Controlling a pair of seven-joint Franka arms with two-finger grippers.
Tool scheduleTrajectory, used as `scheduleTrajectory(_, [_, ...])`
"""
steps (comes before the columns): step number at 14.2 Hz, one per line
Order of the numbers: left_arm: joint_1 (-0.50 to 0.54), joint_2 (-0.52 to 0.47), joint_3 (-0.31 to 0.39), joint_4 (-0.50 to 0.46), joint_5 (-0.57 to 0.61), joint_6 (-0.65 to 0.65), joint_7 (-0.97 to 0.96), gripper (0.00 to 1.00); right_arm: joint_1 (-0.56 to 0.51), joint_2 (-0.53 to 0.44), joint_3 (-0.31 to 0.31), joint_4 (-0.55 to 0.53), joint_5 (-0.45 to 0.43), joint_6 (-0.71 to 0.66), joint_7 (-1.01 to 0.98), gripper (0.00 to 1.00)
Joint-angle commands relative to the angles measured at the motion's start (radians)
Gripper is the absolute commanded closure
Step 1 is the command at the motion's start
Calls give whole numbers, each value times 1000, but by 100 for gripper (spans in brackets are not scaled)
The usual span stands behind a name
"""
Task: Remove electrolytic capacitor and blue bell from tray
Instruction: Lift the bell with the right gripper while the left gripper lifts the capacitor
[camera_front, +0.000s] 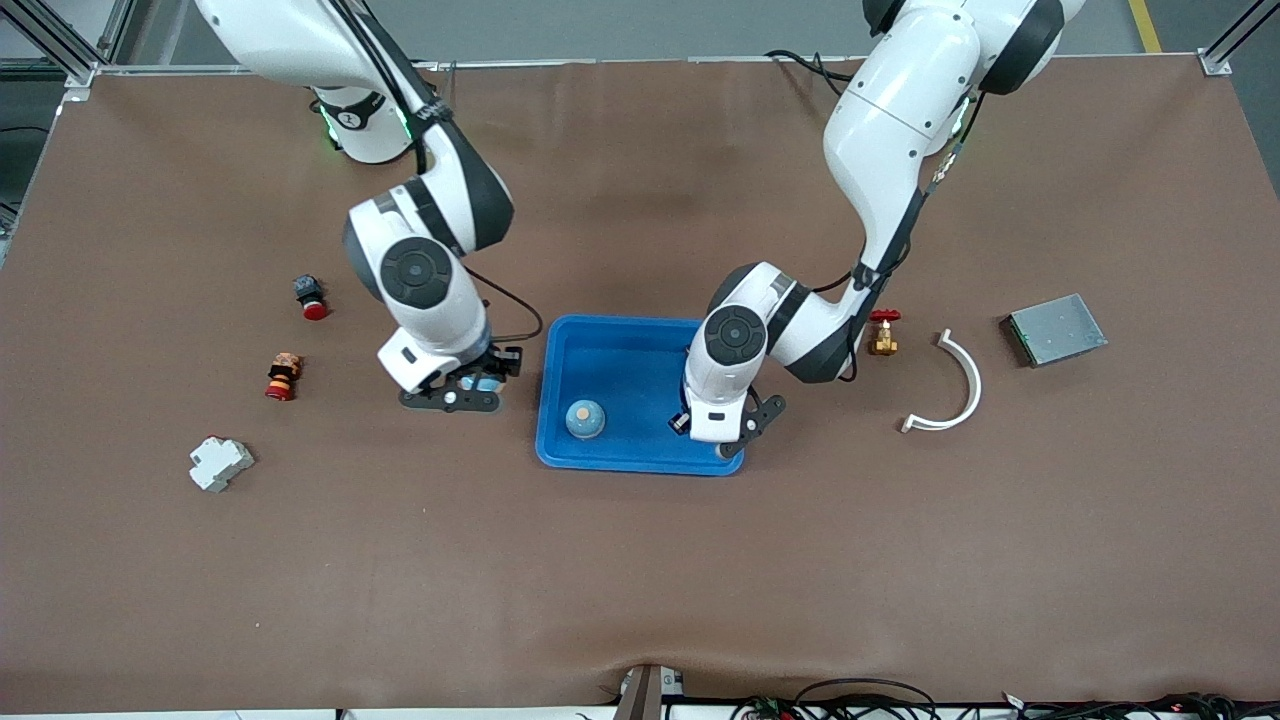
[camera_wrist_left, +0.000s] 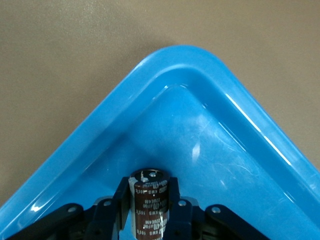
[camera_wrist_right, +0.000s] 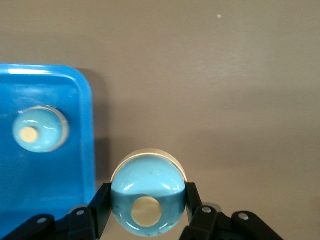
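A blue tray (camera_front: 620, 345) is sitting near the middle of the brown counter (camera_front: 640, 560), and everything else is placed around it. Well off toward the right arm's end of the counter from the tray, a small black part with a red cap (camera_front: 310, 296), a red and tan striped part (camera_front: 282, 376) and a white block (camera_front: 220, 464) are lying apart from one another, the white block nearest the front camera. The right hand (camera_front: 478, 385) is hanging just beside the tray over the bare counter on that same side, its fingers (camera_wrist_right: 100, 205) clamped on a light blue bell (camera_wrist_right: 148, 195) with a brass button on top. Another light blue bell (camera_front: 585, 418) is resting inside the tray, close to the wall nearest the front camera. The left hand (camera_front: 700, 425) is reaching down into the tray corner toward the left arm's end, fingers (camera_wrist_left: 121, 200) pressing on both sides of a dark brown capacitor (camera_wrist_left: 149, 202) that is lying on its side between them. Outside the tray toward the left arm's end, a brass valve with a red handle (camera_front: 884, 334), a white curved strip (camera_front: 950, 385) and a grey flat box (camera_front: 1056, 329) are lying on the counter.
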Motion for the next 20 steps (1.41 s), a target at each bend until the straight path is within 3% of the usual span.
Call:
scheduleTrajectory(1, [-2, -16, 6, 1, 27, -13, -25, 100, -57, -108, 18, -117, 23, 16, -92, 100])
scheduleTrajectory(4, [-1, -50, 9, 11, 29, -106, -20, 100, -112, -165, 18, -189, 34, 28, -187, 100])
scheduleTrajectory(9, [37, -171, 6, 12, 69, -255, 56, 100, -203, -251, 18, -369, 35, 158, -341, 100])
scheduleTrajectory(17, [201, -301, 0, -6, 63, -517, 476, 100, -327, -255, 18, -591, 37, 457, -498, 100])
scheduleTrajectory(20, [295, -378, -2, -102, 66, -522, 672, 100, -329, -246, 18, -614, 53, 503, -498, 100])
